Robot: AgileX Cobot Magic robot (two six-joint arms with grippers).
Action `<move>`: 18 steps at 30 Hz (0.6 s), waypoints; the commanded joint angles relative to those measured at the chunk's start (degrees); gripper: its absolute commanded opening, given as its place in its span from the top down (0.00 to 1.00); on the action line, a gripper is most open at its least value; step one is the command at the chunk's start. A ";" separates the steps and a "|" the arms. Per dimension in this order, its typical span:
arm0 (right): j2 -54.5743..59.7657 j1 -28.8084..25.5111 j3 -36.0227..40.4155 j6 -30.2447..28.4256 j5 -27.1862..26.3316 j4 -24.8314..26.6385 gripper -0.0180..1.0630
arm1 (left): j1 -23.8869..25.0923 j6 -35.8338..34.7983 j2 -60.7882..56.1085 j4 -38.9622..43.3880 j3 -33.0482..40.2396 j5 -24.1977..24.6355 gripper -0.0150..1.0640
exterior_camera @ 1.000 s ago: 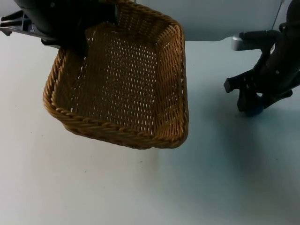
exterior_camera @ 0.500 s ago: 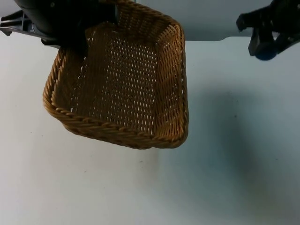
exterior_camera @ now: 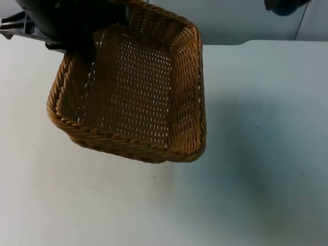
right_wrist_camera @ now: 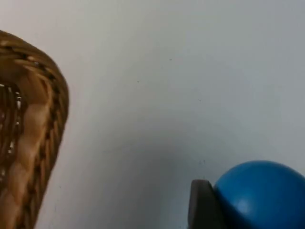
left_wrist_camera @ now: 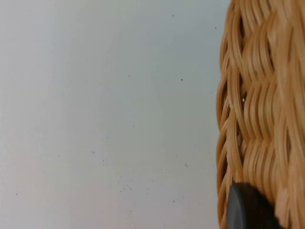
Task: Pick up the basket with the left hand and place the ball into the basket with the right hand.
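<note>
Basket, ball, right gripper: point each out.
basket [exterior_camera: 133, 146], top view, near woven rim.
ball [right_wrist_camera: 259, 195], right wrist view, blue front surface.
right gripper [exterior_camera: 283, 5], top view, at the ball it holds.

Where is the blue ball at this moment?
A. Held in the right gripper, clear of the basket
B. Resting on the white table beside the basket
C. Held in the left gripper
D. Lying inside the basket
A: in the right wrist view the blue ball sits against the right gripper, over bare table beside the basket, whose inside holds nothing in the top view.
</note>
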 commanded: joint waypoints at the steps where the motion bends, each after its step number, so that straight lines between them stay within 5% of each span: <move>1: -1.10 2.06 -0.67 -0.37 -2.16 0.09 0.99 | -0.25 -0.61 -1.05 -0.66 -0.60 -0.91 0.99; 15: -1.10 12.77 -3.45 -0.41 -5.23 0.44 0.99 | -0.25 -0.61 -1.05 -2.52 -0.60 -1.13 0.99; 18: -0.96 14.24 -3.34 -4.52 -6.41 3.16 0.99 | -0.25 -0.61 -1.05 -2.52 -0.60 -1.38 0.99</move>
